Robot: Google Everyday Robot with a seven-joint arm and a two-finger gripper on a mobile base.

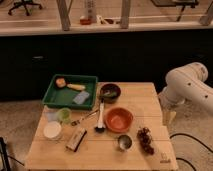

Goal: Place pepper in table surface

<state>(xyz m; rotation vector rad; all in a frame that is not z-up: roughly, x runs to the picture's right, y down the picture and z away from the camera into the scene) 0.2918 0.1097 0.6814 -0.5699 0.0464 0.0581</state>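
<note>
The pepper (111, 91) is a small dull-green lump lying inside the dark bowl (103, 96) at the back middle of the table surface (140, 97), a pale-brown plank top. My white arm (187, 82) bends in from the right. My gripper (168, 116) hangs high beside the table's right edge, well to the right of the bowl and apart from the pepper.
A green tray (51, 96) with a sponge and food items sits back left. An orange bowl (119, 119), a brush (101, 120), a pale-green cup (63, 115), a white cup (52, 130), a metal cup (124, 142) and dark-red grapes (145, 139) stand around.
</note>
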